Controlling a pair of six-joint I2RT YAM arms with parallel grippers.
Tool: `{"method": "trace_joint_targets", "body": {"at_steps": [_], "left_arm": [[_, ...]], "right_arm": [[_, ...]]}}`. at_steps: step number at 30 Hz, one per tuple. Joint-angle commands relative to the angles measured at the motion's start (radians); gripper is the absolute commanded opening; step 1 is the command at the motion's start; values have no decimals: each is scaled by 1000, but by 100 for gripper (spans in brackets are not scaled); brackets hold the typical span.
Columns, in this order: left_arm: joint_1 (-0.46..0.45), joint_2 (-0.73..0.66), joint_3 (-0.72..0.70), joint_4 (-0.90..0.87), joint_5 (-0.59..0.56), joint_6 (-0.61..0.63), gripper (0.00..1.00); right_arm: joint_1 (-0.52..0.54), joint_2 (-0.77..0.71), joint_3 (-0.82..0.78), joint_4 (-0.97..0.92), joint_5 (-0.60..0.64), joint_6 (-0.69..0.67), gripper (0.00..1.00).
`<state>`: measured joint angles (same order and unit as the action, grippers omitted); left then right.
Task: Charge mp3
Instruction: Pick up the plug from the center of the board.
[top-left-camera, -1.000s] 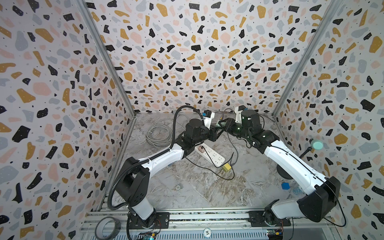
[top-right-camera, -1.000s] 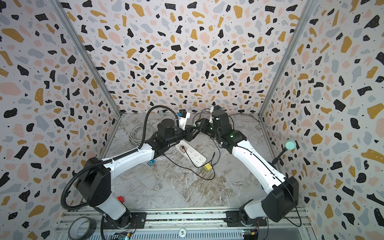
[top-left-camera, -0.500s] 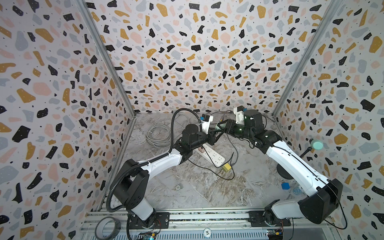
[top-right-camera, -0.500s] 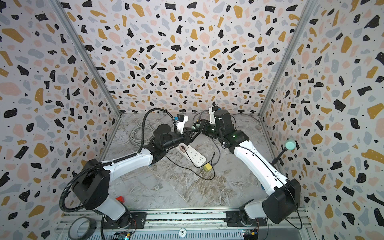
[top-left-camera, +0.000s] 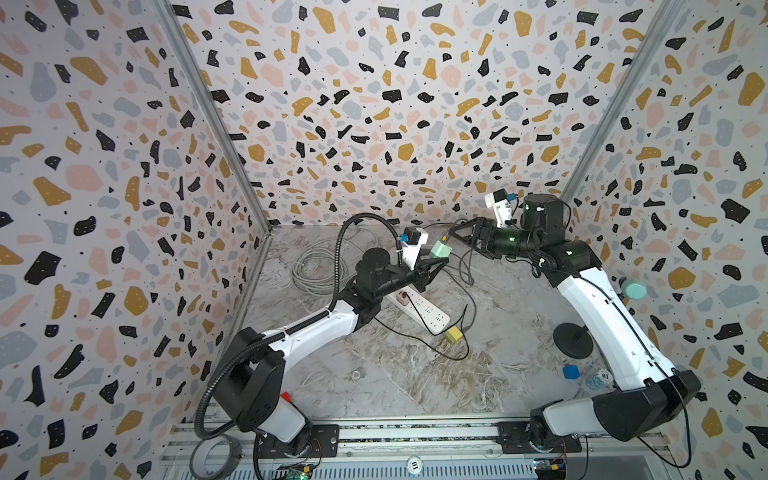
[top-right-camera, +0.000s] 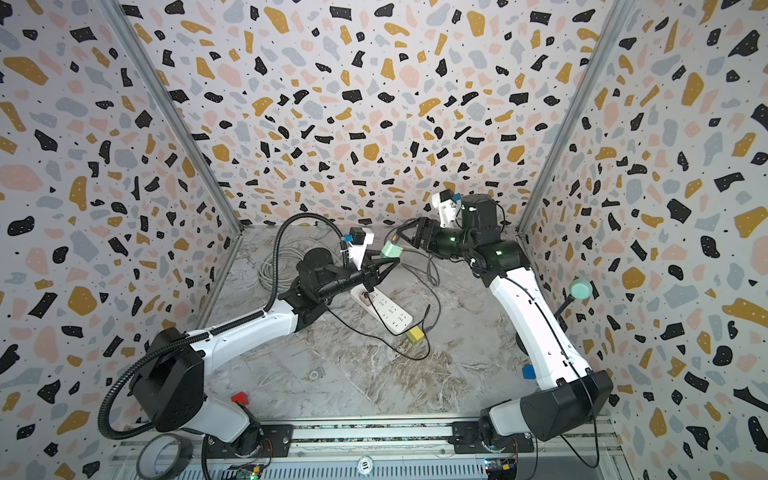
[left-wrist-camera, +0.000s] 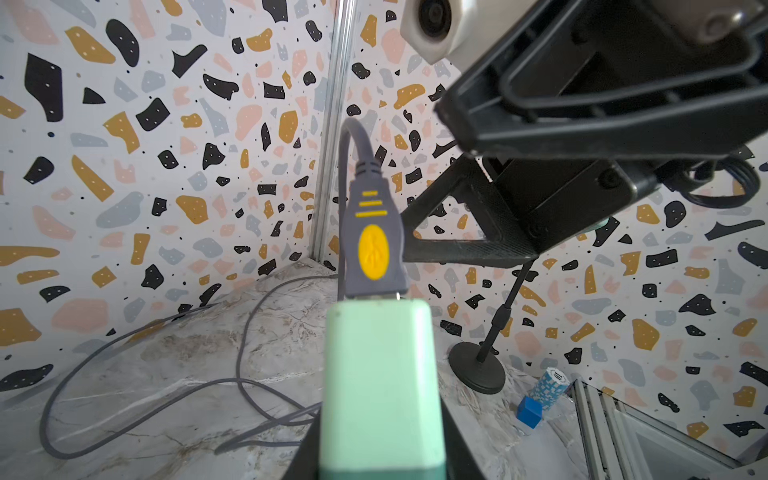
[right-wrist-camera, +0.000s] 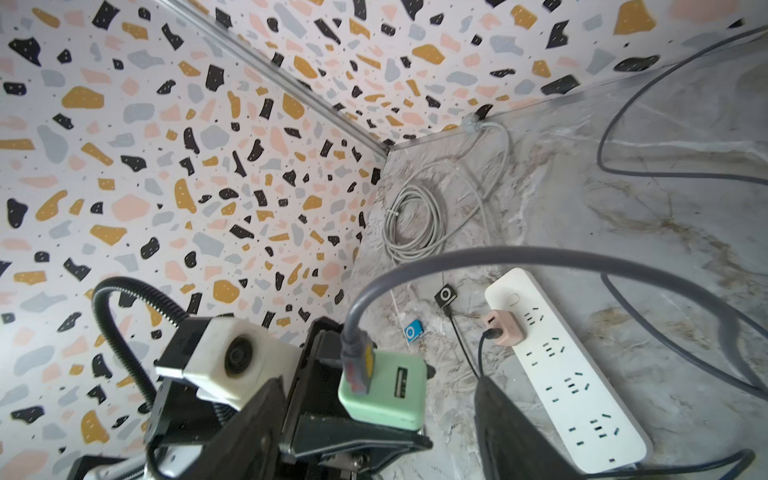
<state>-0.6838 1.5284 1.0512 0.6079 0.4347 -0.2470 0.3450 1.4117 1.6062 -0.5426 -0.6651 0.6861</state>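
Left claw (top-left-camera: 438, 261) grips green charger (top-left-camera: 441, 250), grey plug (left-wrist-camera: 374, 245) seated. Right claw (top-left-camera: 461, 233) open, just beyond plug. Only right wrist view shows black mp3 (right-wrist-camera: 446, 295), below left claw.

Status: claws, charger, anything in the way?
Left claw shut on green charger, gray plug in it. Right claw open, off the plug. Blue music player on table. Nothing blocking.

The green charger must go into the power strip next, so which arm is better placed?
Left, likely. The left hand grips the green charger, cable plugged in, close to the power strip. The right hand stands open, holding nothing.
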Motion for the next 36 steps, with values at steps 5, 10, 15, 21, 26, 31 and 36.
{"method": "trace_joint_targets", "body": {"at_steps": [5,10,15,21,26,31,36], "left_arm": [[-10,-6,6,77,40,67,3],[-14,-10,3,62,56,92,3],[-18,-15,3,32,56,128,3],[-19,-11,3,18,58,141,2],[-20,-7,4,12,61,148,2],[-20,-6,6,7,67,152,1],[-22,-6,5,-6,58,165,1]], "right_arm": [[3,48,44,-126,-116,-108,75],[3,84,80,-144,-121,-130,73],[5,113,110,-173,-149,-155,68],[15,114,123,-213,-180,-192,58],[28,115,122,-242,-200,-219,55],[39,119,121,-256,-198,-232,50],[43,118,116,-247,-208,-229,28]]}}
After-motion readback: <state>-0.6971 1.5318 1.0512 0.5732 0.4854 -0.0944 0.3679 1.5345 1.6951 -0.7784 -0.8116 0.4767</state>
